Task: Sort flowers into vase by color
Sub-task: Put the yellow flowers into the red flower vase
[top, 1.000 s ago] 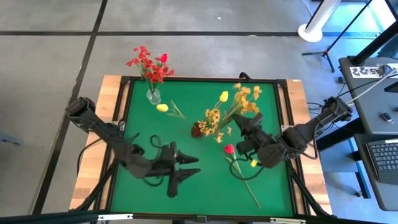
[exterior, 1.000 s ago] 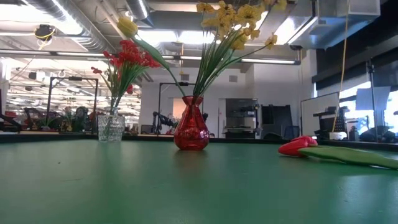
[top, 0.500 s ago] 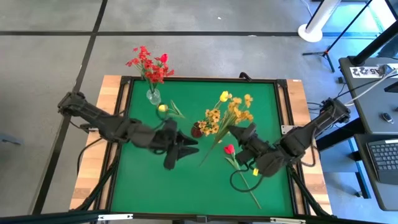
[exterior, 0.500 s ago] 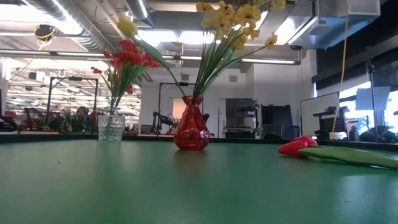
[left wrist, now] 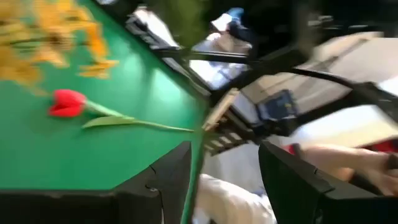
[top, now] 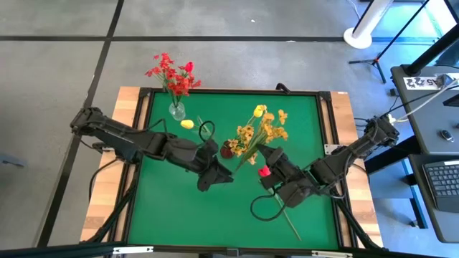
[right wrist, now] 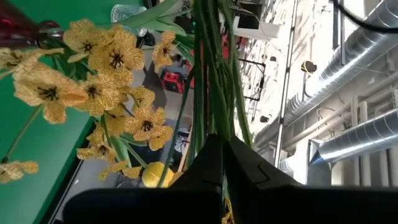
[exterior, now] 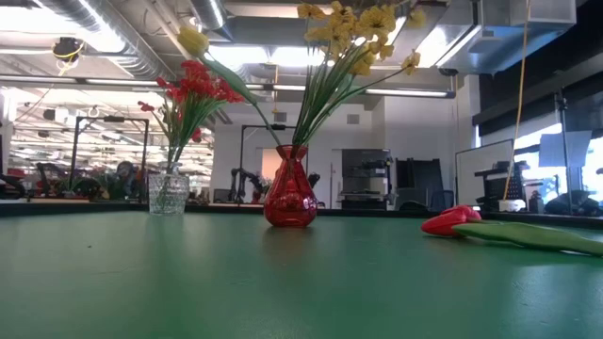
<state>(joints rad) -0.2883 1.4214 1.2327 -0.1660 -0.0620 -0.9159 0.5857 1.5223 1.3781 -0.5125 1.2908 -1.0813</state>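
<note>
In the low view, the red tulip point(exterior: 450, 219) at right has its stem cut off by the frame's edge, and the yellow spray point(exterior: 363, 24) is clipped at the top. The left wrist view is motion-blurred throughout. From above, the right gripper point(top: 271, 166) hides part of the tulip's stem.

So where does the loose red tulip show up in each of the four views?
High view: red tulip lies on the green mat, right of centre, beside the right hand.
Low view: far right, lying flat.
Left wrist view: upper left, stem running right.
Right wrist view: not in it.
Shared landmark: the red vase holding yellow flowers.
</note>
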